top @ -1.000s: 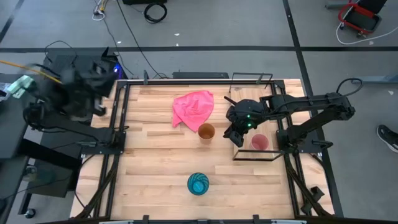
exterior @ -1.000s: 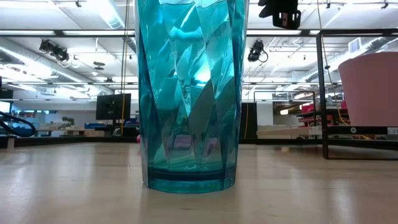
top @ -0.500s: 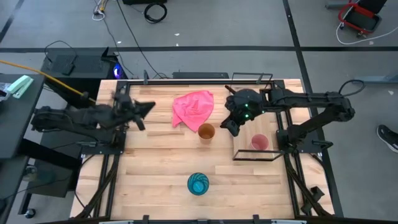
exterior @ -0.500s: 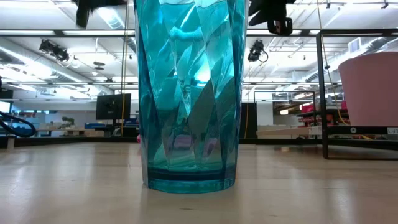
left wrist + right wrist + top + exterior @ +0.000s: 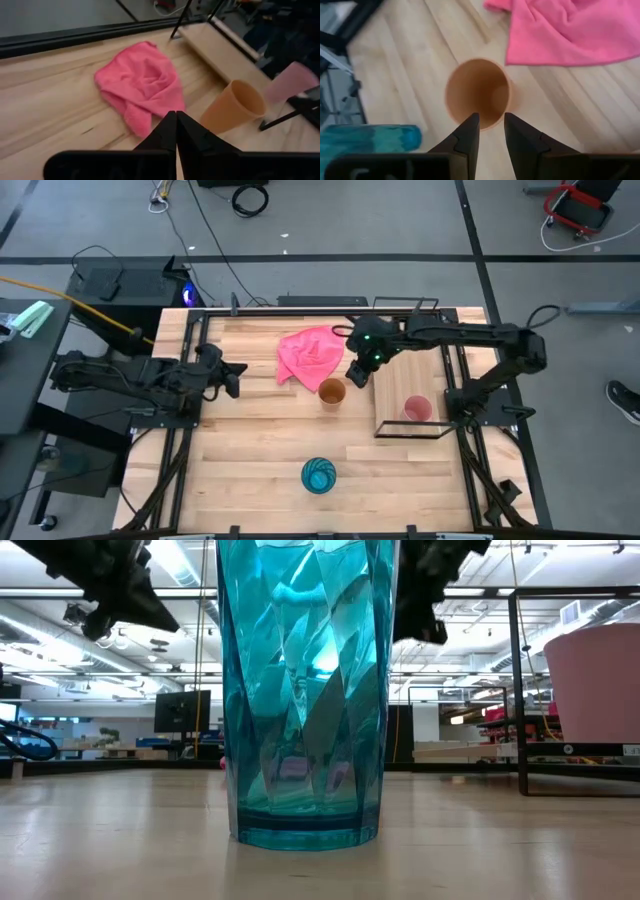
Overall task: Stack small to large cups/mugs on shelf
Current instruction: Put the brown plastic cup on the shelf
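Observation:
The orange cup (image 5: 331,392) stands upright on the table just in front of the pink cloth (image 5: 312,352). My right gripper (image 5: 355,373) hangs part open to the right of and behind the orange cup; in the right wrist view its fingertips (image 5: 491,122) frame the cup's rim (image 5: 479,92) without touching it. The pink cup (image 5: 417,409) stands on the near end of the shelf (image 5: 398,385). Near the table's front edge, the teal cup (image 5: 319,475) stands upright. My left gripper (image 5: 235,372) is shut and empty at the table's left edge, pointing toward the cloth (image 5: 142,87).
The shelf's black wire frame (image 5: 410,302) rises at the back right, beside my right arm. In the low view the teal cup (image 5: 300,690) fills the middle, with the pink cup (image 5: 600,690) on the shelf at the right. Bare tabletop lies at the near left.
My left arm has swung down from a raised pose left of the table, and its gripper now points over the table's left edge. My right gripper, still part open, has moved from over the shelf beside the pink cup toward the table's left, coming near the orange cup.

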